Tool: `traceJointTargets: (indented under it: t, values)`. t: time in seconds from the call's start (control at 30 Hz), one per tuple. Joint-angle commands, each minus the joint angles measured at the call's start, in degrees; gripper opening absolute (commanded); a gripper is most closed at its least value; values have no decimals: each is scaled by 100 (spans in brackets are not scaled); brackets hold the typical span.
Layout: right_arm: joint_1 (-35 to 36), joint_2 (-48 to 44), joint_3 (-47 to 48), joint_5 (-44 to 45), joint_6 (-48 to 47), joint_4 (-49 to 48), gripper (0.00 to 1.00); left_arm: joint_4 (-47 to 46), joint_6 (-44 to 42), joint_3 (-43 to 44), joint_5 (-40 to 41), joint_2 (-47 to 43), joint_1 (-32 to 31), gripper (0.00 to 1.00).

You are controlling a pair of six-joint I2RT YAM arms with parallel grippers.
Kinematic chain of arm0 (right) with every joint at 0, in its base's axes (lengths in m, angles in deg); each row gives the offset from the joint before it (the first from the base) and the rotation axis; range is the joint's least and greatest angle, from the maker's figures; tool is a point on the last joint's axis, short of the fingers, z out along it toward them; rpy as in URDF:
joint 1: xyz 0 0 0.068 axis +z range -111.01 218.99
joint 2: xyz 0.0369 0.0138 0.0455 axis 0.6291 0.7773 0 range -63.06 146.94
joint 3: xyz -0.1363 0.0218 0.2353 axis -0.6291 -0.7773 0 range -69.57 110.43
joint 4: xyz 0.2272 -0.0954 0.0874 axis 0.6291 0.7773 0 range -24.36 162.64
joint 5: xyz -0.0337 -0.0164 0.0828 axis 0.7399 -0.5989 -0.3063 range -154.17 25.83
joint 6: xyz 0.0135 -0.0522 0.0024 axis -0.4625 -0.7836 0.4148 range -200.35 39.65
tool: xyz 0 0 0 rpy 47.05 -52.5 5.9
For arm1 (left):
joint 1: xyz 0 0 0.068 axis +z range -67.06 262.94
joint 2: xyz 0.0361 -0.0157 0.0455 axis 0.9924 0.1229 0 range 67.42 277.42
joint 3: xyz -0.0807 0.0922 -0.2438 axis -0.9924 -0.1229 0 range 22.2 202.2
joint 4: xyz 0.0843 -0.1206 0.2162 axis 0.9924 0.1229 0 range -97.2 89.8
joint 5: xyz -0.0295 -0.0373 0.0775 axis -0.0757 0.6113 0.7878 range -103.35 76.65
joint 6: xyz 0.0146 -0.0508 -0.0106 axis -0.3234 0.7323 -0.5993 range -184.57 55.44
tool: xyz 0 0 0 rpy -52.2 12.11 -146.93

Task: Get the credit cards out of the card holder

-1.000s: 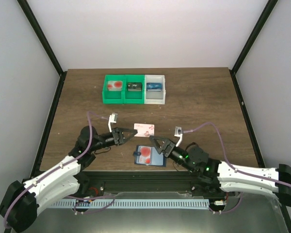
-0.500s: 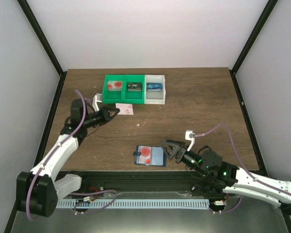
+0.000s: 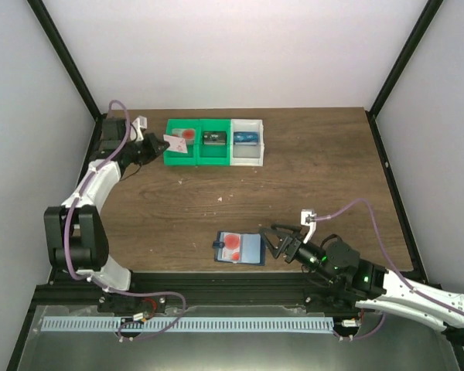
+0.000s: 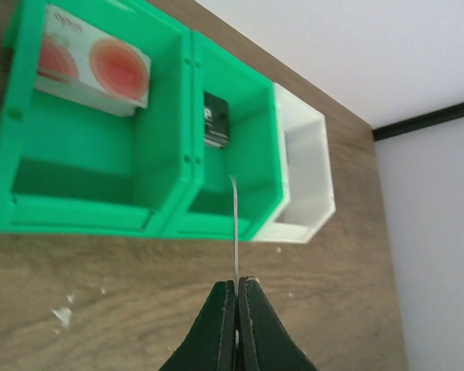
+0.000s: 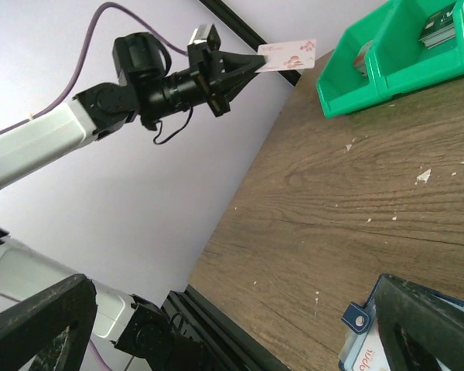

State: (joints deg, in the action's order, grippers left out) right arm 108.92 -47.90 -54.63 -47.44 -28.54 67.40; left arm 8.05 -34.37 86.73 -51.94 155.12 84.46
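Pinching a card (image 4: 234,224) by one short end, my left claw (image 4: 237,284) has its tips pressed together on it, and the rest of the card sticks straight out ahead, raised off the table. I judge it light, thin and slick, stiff enough to stay flat but easy to bend or let slide, so a firm hold well in from the edge suits it. Just ahead of and below those tips sits the green bin (image 4: 170,154). Its left compartment holds another pale card (image 4: 93,66) with red circles, and the compartment beside it holds a black item (image 4: 215,120). Beyond that is the white bin (image 4: 305,178). I cannot tell from here which compartment my card hangs over, though from above it looks to be at the left one's edge. My right claw (image 3: 272,241) is spread wide and holds nothing. Just in front of its tips, the wallet (image 3: 240,248) lies open and flat on the table, with a card marked by a big red circle (image 3: 231,243) in its far half. That card looks tucked flat, so I would expect to catch an exposed edge and slide it out, with the soft wallet likely to shift unless it is pinned.
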Motion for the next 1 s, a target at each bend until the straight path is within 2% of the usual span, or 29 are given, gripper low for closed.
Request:
traceJointTargets:
  t: [0.0,0.43,0.97]
  values:
    - [17,-150,79,118,-195,35,100,584,-483,742,362,606,32,0]
    - [20,-118,255,114,-163,214,100,1349,-871,2365,412,2390,41,0]
    - [16,295,325,128,-100,-21,100,1637,-962,3233,449,3293,42,0]
